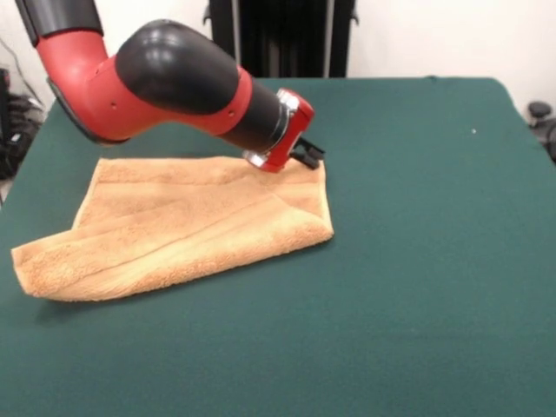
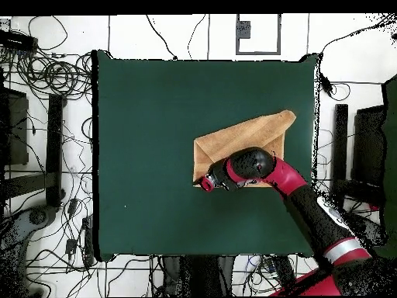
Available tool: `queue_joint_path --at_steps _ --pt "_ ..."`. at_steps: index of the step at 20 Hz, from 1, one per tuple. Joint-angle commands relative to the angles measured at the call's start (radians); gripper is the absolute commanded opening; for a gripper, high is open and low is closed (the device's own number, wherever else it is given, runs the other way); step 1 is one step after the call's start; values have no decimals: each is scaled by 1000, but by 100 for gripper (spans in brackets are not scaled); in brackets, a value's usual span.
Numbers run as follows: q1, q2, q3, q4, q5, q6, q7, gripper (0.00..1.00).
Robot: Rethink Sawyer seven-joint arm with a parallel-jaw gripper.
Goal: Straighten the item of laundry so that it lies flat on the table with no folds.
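The item of laundry (image 1: 182, 230), a golden-tan towel, lies left of centre on the green table (image 1: 417, 261), folded over itself with a diagonal crease and a thick doubled edge along its near side. My gripper (image 1: 306, 156) is down at the towel's far right corner, touching or just above the cloth; its black tip is too small to read as open or shut. In the overhead view the towel (image 2: 248, 136) lies right of the table's (image 2: 147, 155) middle, partly hidden under my red and black arm, and my gripper (image 2: 205, 184) is at its lower left corner.
The right half of the table in the front view is bare green cloth. A black stand (image 1: 282, 35) rises behind the far edge. Cables (image 2: 54, 77) and dark equipment lie on the floor around the table in the overhead view.
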Motion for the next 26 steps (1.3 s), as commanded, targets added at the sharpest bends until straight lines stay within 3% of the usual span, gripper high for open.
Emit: queue_joint_path --at_steps 1,17,26 --pt "20 46 -18 201 30 -106 132 0" --pt "24 36 -48 244 13 -194 135 0" --pt "14 -195 -53 150 23 -61 111 0"
